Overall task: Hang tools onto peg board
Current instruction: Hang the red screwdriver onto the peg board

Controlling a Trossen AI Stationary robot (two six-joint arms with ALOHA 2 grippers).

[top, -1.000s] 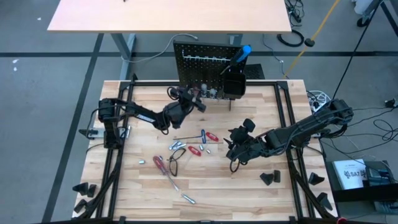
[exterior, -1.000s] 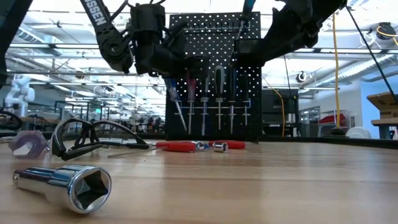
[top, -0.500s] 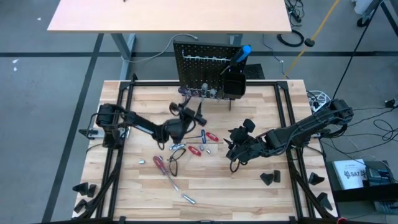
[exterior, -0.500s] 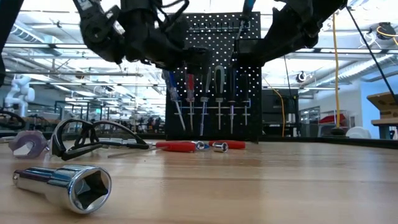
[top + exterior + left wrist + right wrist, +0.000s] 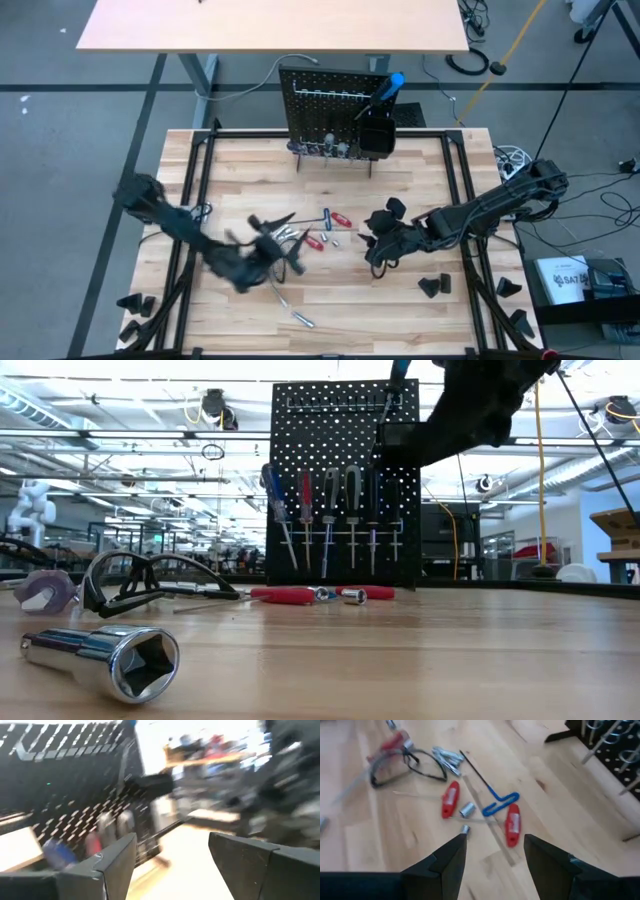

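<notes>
Several tools [image 5: 310,238] lie loose on the wooden table [image 5: 420,180], well in front of the peg board [image 5: 335,110]. Your left gripper [image 5: 262,252] sweeps high over them, empty, fingers spread — lower down, it could scatter the smooth steel sockets. Your right gripper [image 5: 378,240] hovers beside the pile, jaws apart, holding nothing. Glossy red handles and round shafts roll easily — the black perforated panel already carries screwdrivers.

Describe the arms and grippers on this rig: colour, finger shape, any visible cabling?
Both arms are matte black, jointed links. The left gripper has two broad, flat dark fingers with angular edges, standing apart. The right gripper has matching dark, wedge-shaped fingers, also apart. A thin black cable loops beside the right gripper in the high view. No markings are legible.
</notes>
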